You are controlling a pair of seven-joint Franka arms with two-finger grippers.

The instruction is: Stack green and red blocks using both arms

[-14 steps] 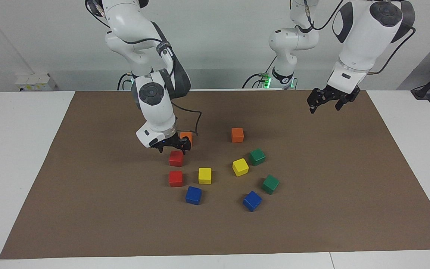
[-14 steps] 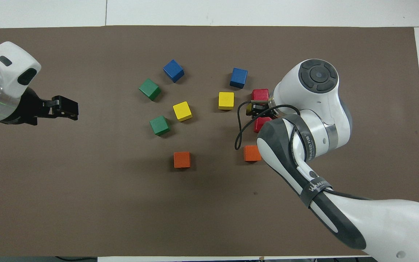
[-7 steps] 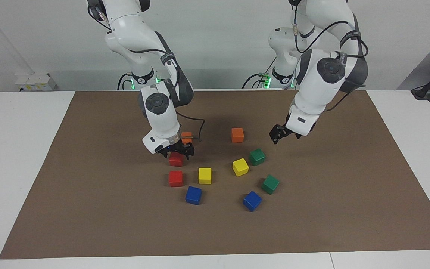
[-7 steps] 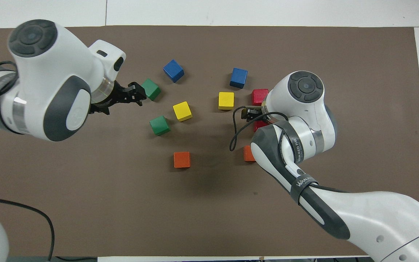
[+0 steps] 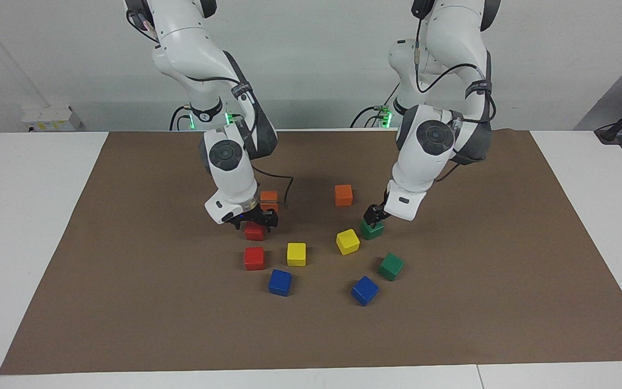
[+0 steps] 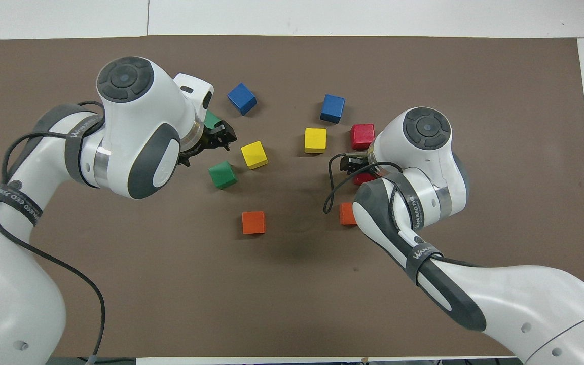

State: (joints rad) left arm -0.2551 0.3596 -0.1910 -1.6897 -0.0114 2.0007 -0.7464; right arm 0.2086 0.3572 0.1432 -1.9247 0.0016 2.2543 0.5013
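Two red blocks and two green blocks lie on the brown mat [image 5: 127,302]. My right gripper [image 5: 252,221] [image 6: 355,165] is down at the red block [image 5: 254,233] [image 6: 364,178] nearer to the robots. It is open, with a finger on each side of the block. The second red block [image 5: 254,258] [image 6: 362,136] lies just farther out. My left gripper [image 5: 371,215] [image 6: 211,142] hangs open just above the nearer green block [image 5: 373,230] [image 6: 222,175]. The other green block [image 5: 391,266] [image 6: 212,120] is half hidden under the left wrist in the overhead view.
Two orange cubes [image 5: 343,195] [image 5: 269,199] lie nearer to the robots than the red and green ones. Two yellow cubes [image 5: 296,254] [image 5: 347,241] sit between the red and green pairs. Two blue cubes [image 5: 279,282] [image 5: 365,290] lie farthest out.
My left arm has swung in from its end of the table and come down over the nearer green block. My right gripper has sunk around the red block.
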